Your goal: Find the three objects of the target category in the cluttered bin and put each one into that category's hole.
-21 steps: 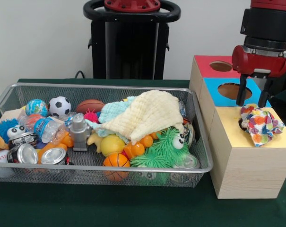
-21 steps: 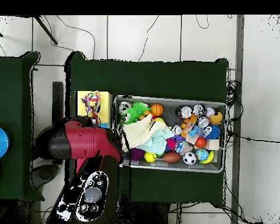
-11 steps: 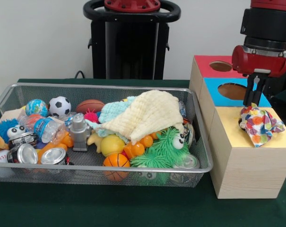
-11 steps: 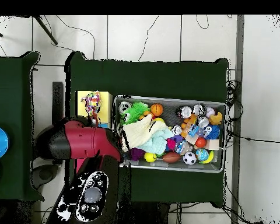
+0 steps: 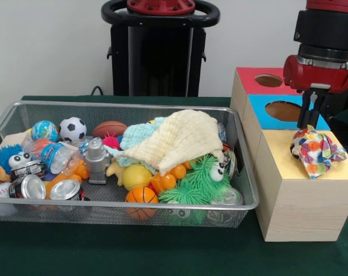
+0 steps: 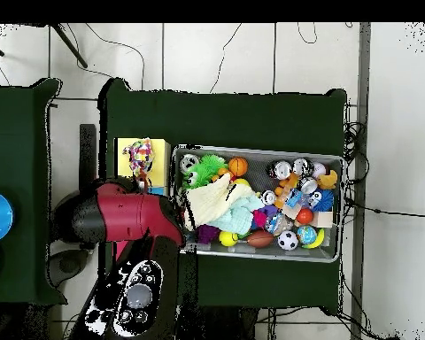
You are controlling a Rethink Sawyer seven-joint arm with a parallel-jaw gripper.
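A multicoloured spotted cloth (image 5: 317, 150) lies bunched on top of the yellow box (image 5: 277, 164), covering its hole. My gripper (image 5: 309, 126) hangs at a slight tilt over the cloth's back left edge. Its fingers are pressed together, shut on the cloth's top fold. In the overhead view the cloth (image 6: 139, 156) shows on the yellow box (image 6: 160, 149), while the red arm (image 6: 127, 217) hides the gripper. In the wire bin (image 5: 133, 106), a cream cloth (image 5: 182, 138) drapes over a teal knitted cloth (image 5: 136, 135).
Behind the yellow box stand a blue box (image 5: 260, 106) and a red box (image 5: 248, 80), each with a round hole. The bin also holds balls, cans, a water bottle, a grey robot toy (image 5: 96, 161) and a green fuzzy toy (image 5: 205, 178).
A second ago the fingers stood open astride the cloth's top. They have since closed together at about the same height, and the cloth's top edge looks slightly pinched.
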